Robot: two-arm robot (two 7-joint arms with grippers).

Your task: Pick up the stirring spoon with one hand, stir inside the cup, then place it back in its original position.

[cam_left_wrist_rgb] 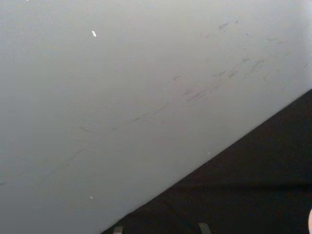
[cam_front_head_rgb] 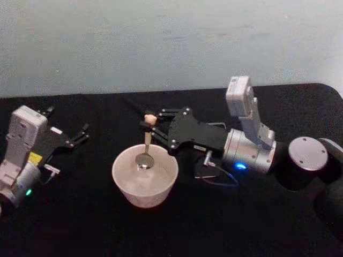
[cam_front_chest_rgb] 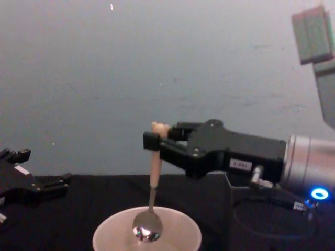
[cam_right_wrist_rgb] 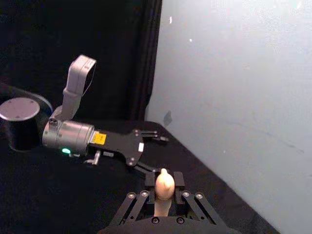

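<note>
The right gripper (cam_front_head_rgb: 149, 122) pinches the spoon (cam_front_head_rgb: 146, 142) near its bear head and holds it upright. The spoon's bowl is inside the cup (cam_front_head_rgb: 116, 174). The left gripper (cam_front_head_rgb: 81, 136) rests at the table's left, fingers spread.

- The cup (cam_front_head_rgb: 144, 197) stood on the desk (cam_front_head_rgb: 80, 230), about midway between its left and right edges.
- The stirring spoon (cam_front_head_rgb: 146, 145) stood upright over the cup, its bowl down inside the rim.
- The right hand (cam_front_head_rgb: 151, 121) reached in from the right edge, above the cup's back rim, around the spoon's top.
- The left hand (cam_front_head_rgb: 76, 134) lay near the left edge, well apart from the cup.
</note>
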